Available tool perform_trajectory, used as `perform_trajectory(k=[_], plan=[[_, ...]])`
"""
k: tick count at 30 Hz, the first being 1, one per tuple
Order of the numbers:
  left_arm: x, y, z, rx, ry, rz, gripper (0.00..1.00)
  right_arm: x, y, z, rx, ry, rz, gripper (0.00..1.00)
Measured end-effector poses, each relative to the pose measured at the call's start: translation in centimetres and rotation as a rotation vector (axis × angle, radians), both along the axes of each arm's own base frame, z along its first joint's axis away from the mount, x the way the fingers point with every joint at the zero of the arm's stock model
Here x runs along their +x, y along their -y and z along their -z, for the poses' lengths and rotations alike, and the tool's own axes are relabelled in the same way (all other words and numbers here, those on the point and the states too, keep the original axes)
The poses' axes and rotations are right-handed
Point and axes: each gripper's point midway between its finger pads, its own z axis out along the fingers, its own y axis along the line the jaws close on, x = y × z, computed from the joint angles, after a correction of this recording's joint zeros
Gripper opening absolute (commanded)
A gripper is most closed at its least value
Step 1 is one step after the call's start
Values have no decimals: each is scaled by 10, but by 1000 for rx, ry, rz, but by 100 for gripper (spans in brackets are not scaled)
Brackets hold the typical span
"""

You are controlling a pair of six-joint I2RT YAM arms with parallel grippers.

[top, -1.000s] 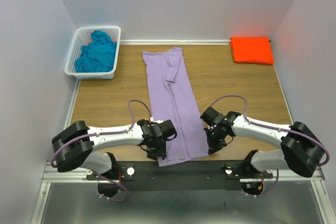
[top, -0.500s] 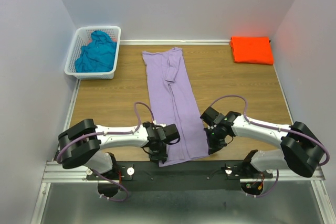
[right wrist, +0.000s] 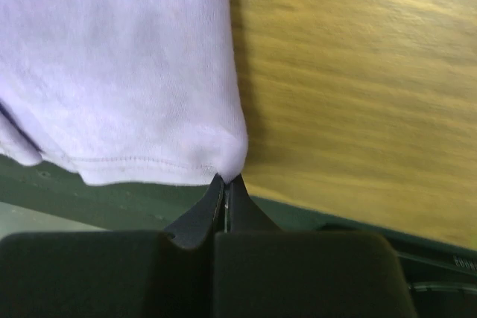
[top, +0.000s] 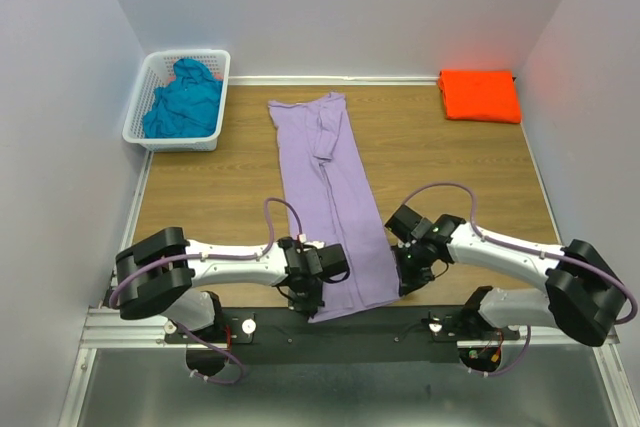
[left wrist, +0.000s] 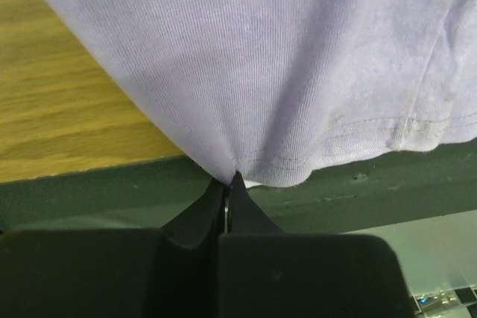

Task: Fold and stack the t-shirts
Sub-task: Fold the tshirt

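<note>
Left tool [left wrist: 227, 184] and right tool [right wrist: 226, 184] each pinch a near hem corner of the lavender t-shirt [top: 330, 197], which stretches away from them across the desk [top: 450, 177]. I'd lift both corners level, hem taut, then carry them toward the collar.
</note>
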Motion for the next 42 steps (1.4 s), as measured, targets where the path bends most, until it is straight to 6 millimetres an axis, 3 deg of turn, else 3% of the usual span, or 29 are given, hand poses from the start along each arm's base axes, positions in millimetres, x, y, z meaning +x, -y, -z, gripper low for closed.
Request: perform_trajectory(k=[4, 6, 10, 14, 25, 32, 42], plan=[[10, 4, -11, -7, 18, -18, 0, 6, -1, -10, -7, 26, 4, 1], [25, 9, -20, -30, 54, -35, 0, 24, -13, -27, 15, 78, 10, 1], [78, 17, -43, -106, 170, -114, 0, 76, -36, -57, 46, 191, 35, 1], [137, 5, -59, -142, 290, -201, 0, 136, -42, -80, 43, 301, 65, 1], [253, -25, -88, -105, 608, -231, 0, 240, -57, -100, 31, 496, 22, 1], [291, -39, -82, -47, 707, -204, 0, 278, -70, -102, 44, 571, -4, 1], [325, -50, -76, -8, 781, -189, 0, 318, -81, -95, 45, 617, -8, 1]])
